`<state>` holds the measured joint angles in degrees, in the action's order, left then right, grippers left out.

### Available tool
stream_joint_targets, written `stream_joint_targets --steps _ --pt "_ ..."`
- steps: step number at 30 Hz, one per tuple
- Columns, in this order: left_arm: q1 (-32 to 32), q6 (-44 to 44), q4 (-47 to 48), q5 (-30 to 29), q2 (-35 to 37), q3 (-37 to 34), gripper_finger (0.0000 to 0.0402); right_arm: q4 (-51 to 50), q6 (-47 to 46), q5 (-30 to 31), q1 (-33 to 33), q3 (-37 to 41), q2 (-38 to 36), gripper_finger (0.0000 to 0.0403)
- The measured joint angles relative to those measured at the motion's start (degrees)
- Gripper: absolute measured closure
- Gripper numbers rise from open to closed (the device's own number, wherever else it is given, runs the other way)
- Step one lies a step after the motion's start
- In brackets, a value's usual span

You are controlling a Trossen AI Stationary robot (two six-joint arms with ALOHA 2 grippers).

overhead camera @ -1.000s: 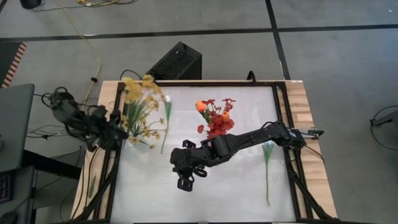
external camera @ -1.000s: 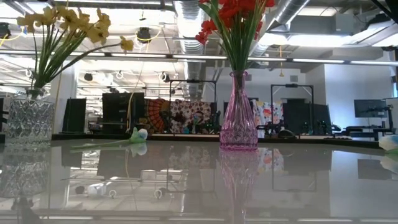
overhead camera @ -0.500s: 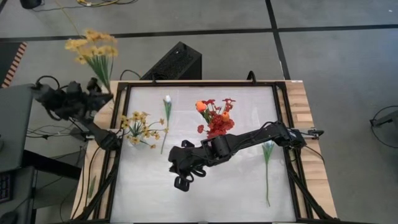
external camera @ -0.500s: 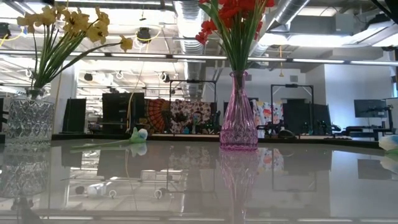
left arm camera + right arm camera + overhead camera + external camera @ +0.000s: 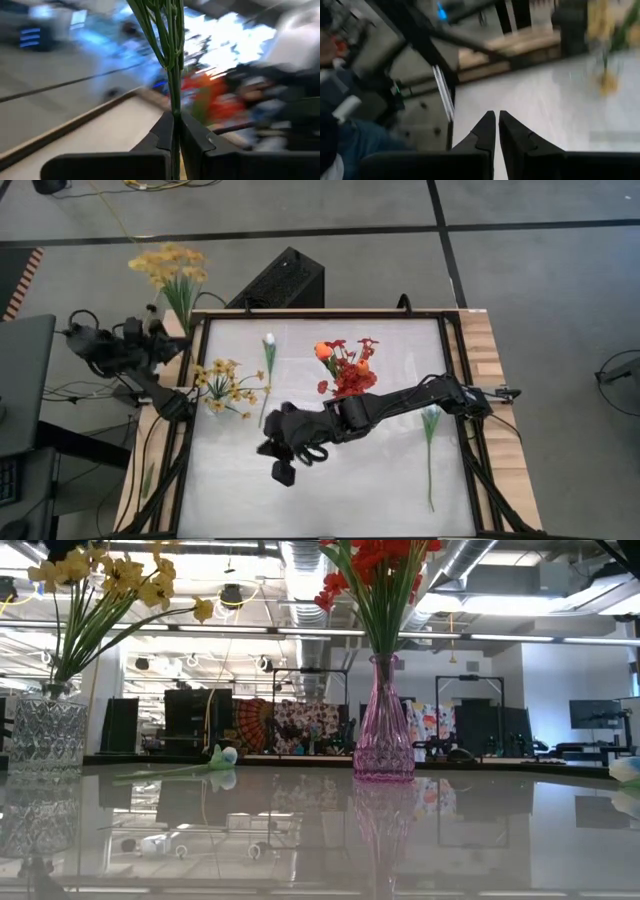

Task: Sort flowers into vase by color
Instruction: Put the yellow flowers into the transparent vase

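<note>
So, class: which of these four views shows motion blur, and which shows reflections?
Left wrist view: background smeared, while the green stems in the left gripper stay sharp. Right wrist view: soft and streaky throughout. Low view: the glossy table mirrors the pink vase. High view: sharp.

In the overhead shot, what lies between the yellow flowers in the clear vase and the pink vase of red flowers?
High view: one white tulip bud on its green stem lies flat on the table between the yellow flowers and the red flowers.

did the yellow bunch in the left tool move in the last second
Yes. The left tool, shut on the yellow flowers, carried them from over the table's left edge out past its far-left corner, over the floor.
</note>
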<state>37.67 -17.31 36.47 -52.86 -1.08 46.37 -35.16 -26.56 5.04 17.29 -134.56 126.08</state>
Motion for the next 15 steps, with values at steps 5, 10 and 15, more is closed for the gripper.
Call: stream_joint_targets --steps 5,10,15 --pt "0.02 12.38 -31.08 17.33 -3.05 -9.56 0.0401 13.06 4.51 3.11 -2.25 0.00 0.00 0.0351" --pt "0.02 12.61 -50.55 24.07 -10.32 -16.76 0.0401 23.73 9.36 7.17 -4.85 0.00 0.02 0.0349" --pt "0.02 12.85 -57.02 24.72 -17.65 -17.17 0.0401 29.67 14.84 7.27 -5.87 -0.04 0.00 0.0326"
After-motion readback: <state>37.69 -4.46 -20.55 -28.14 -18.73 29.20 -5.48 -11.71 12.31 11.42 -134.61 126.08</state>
